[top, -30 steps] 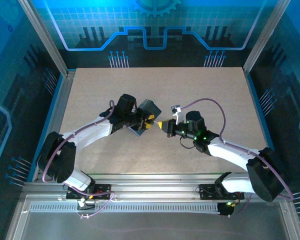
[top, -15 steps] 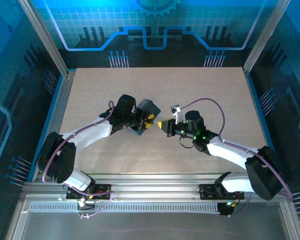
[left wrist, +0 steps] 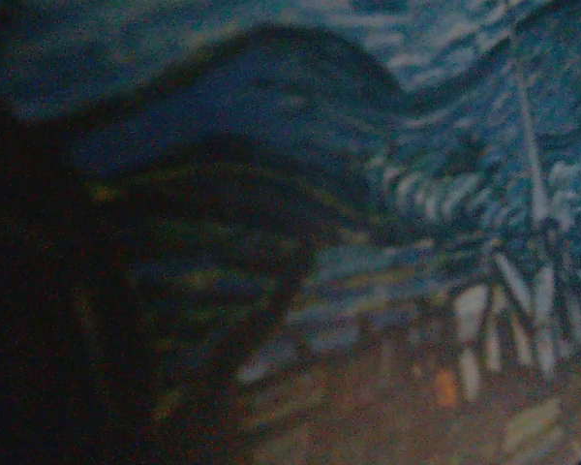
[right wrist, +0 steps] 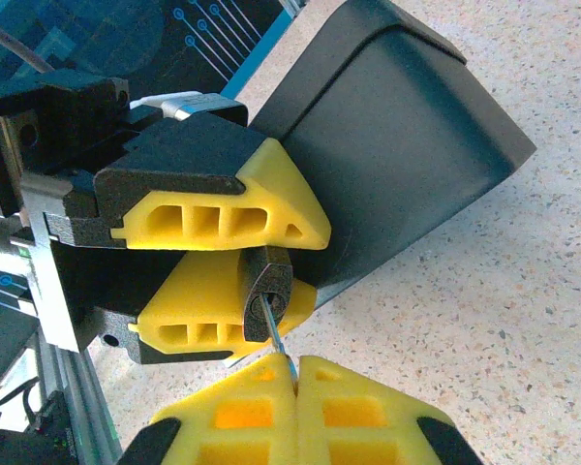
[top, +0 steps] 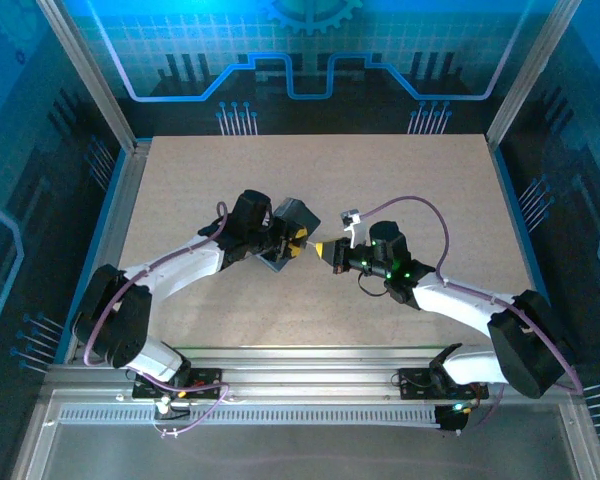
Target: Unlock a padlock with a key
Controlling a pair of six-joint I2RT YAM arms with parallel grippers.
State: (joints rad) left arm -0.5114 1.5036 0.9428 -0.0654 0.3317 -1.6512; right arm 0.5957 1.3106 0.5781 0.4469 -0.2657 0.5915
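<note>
On the left, the left arm [top: 175, 268] reaches in from the near left corner of the worktop [top: 430, 180] toward its middle. The left gripper [right wrist: 316, 262] at the end of it is squeezed onto the padlock [right wrist: 267, 283]. The little dark padlock sits between the two yellow fingers [right wrist: 223, 211], a bit back from their tips. It touches the top finger and the bottom one, and its flat end faces out toward the other gripper.

Just past the left gripper, on the side nearer the far edge of the worktop, is the dark box [right wrist: 397, 145]. It is much bigger than the padlock. From the left wrist its painted side looks like blurry blue swirls (the camera is very close to it). I cannot tell if the box touches the fingers.

Next comes the key [right wrist: 277, 341]. It is a thin grey bit of metal that crosses the small gap between the two grippers. One end pokes into the flat end of the padlock. The other end is pinched in the right gripper [right wrist: 292, 376], whose two yellow fingers are pressed tight together around it.

The two grippers are tip to tip, very near but not touching. They meet around the middle of the worktop, well away from every edge. The right arm [top: 460, 300] comes in from the near right corner
</note>
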